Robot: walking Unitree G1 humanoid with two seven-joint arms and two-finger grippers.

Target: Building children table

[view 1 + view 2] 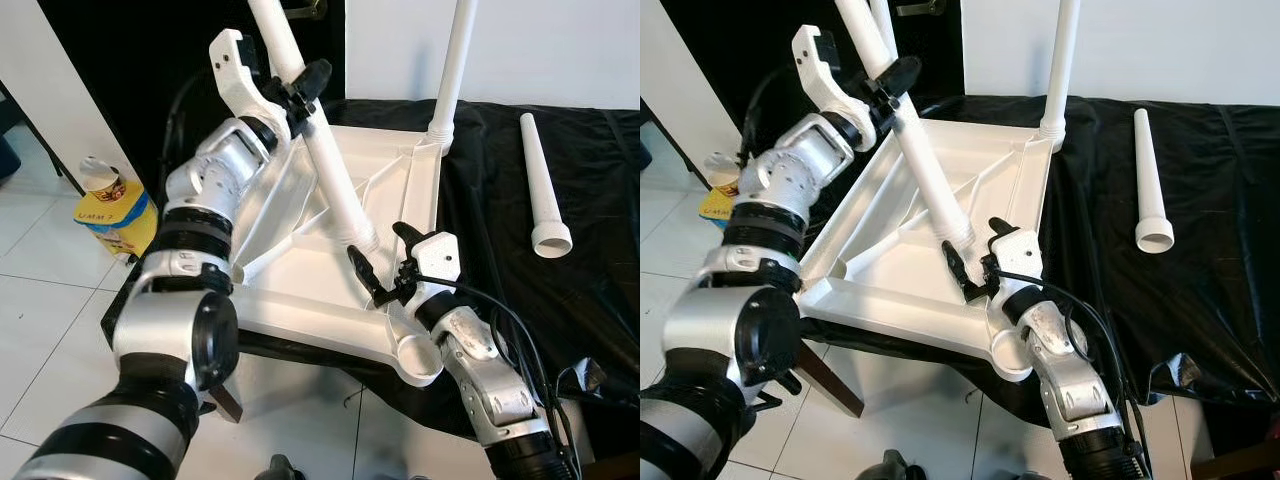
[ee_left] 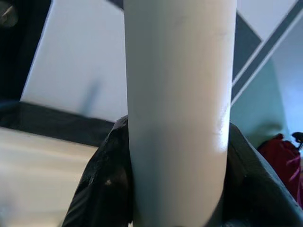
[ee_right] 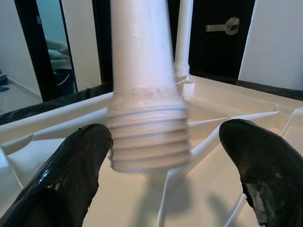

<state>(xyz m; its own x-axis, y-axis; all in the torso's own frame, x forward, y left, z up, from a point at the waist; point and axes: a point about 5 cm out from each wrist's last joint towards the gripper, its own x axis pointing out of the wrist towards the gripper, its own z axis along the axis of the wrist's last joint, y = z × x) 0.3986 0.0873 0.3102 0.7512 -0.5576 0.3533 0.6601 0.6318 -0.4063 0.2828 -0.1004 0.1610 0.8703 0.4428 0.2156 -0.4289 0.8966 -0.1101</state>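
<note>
The white table top [image 1: 300, 312] lies upside down on a black cloth. One white leg [image 1: 452, 70] stands upright in the far right corner. My left gripper [image 1: 300, 90] is shut on a second white leg [image 1: 335, 180], which it holds tilted, with the threaded end [image 3: 147, 137] just above the middle of the underside. In the left wrist view this leg [image 2: 180, 118] sits between the black fingers [image 2: 102, 184]. My right gripper [image 1: 385, 255] is open, one finger [image 3: 66, 179] on each side of the threaded end, not touching it. A third leg [image 1: 540, 190] lies loose on the cloth at the right.
An open round socket [image 1: 420, 357] sits at the table top's near corner, beside my right wrist. A yellow container [image 1: 112, 218] with a cup on it stands on the tiled floor at the left. A dark doorway is behind the table.
</note>
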